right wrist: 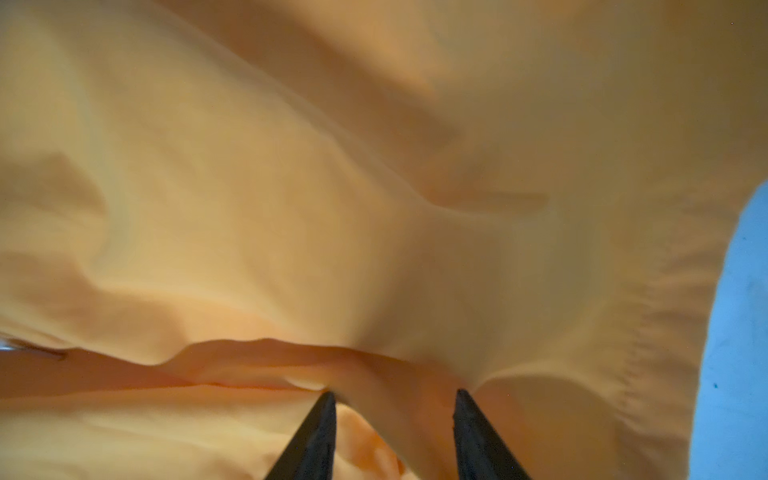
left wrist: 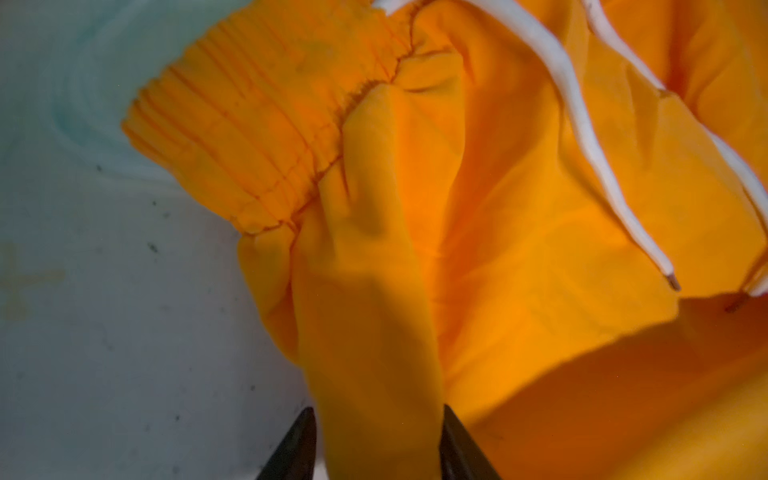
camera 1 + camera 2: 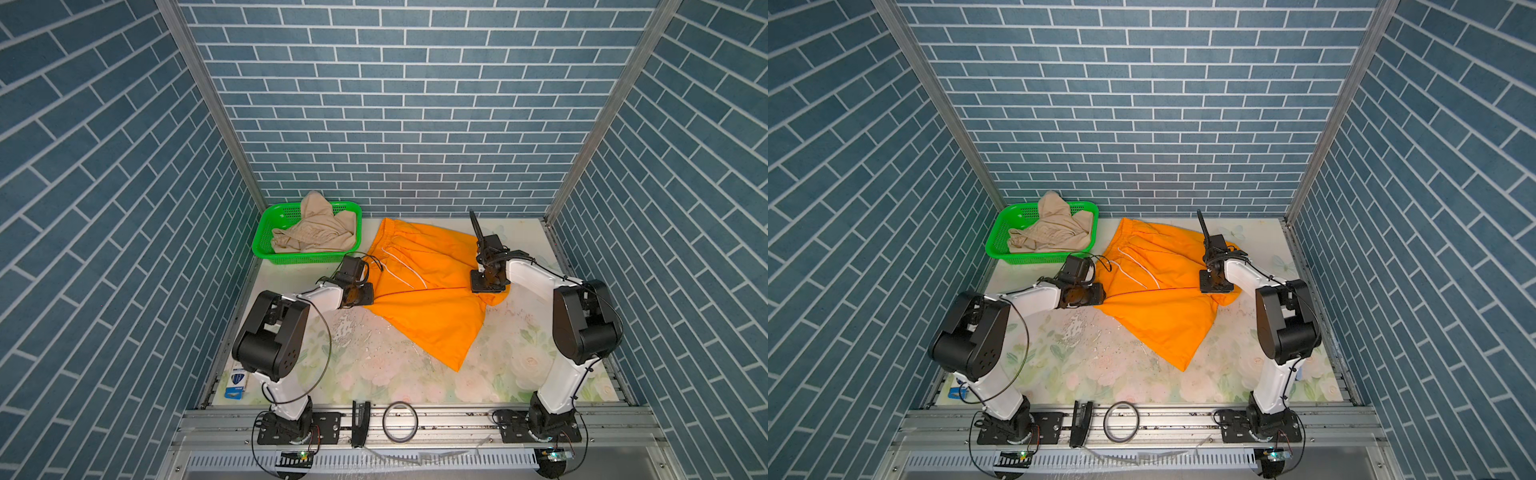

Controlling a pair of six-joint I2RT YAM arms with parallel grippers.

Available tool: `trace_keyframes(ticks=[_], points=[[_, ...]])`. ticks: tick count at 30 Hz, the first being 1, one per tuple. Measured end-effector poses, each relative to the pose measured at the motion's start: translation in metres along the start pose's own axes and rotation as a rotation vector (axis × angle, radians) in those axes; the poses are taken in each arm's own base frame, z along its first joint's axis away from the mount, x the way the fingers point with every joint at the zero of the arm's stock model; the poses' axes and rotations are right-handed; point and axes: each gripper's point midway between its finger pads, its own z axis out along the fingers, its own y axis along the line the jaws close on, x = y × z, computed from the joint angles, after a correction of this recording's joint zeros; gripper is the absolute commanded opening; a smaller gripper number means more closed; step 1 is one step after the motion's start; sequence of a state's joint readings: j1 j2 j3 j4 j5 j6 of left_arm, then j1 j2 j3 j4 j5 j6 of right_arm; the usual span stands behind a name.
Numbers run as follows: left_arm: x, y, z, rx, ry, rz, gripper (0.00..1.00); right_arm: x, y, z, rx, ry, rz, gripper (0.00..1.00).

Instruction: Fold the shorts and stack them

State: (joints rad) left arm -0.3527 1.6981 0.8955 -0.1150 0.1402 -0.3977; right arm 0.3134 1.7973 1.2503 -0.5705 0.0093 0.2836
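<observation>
Left gripper (image 2: 376, 415) and right gripper (image 1: 395, 395) stand half open, each straddling a loose ridge of the orange shorts (image 3: 424, 299), spread on the table (image 3: 519, 357) toward its far edge. Beige shorts (image 3: 316, 232) lie in the green basket (image 3: 307, 257), far-left corner. Best withdraw straight up, lest fingertips drag the fold.

I see a green perforated basket (image 3: 307, 258) at the upper left of the floral bench (image 3: 519, 357), a black ring (image 3: 384, 420) at bottom centre, and a blue-and-white box (image 3: 237, 384) at lower left.
</observation>
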Motion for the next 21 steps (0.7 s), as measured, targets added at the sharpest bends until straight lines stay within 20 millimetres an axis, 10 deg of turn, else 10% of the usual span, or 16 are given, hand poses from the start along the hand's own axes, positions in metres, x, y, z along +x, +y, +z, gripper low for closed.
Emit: trace_keyframes(ticks=[10, 21], points=[[-0.011, 0.002, -0.073, -0.012, -0.159, -0.013, 0.93, 0.055, -0.025, -0.092, -0.100, -0.203, 0.210, 0.51], [-0.050, 0.018, -0.059, -0.013, -0.201, 0.047, 1.00, 0.099, -0.029, -0.044, -0.158, -0.169, 0.374, 0.45]])
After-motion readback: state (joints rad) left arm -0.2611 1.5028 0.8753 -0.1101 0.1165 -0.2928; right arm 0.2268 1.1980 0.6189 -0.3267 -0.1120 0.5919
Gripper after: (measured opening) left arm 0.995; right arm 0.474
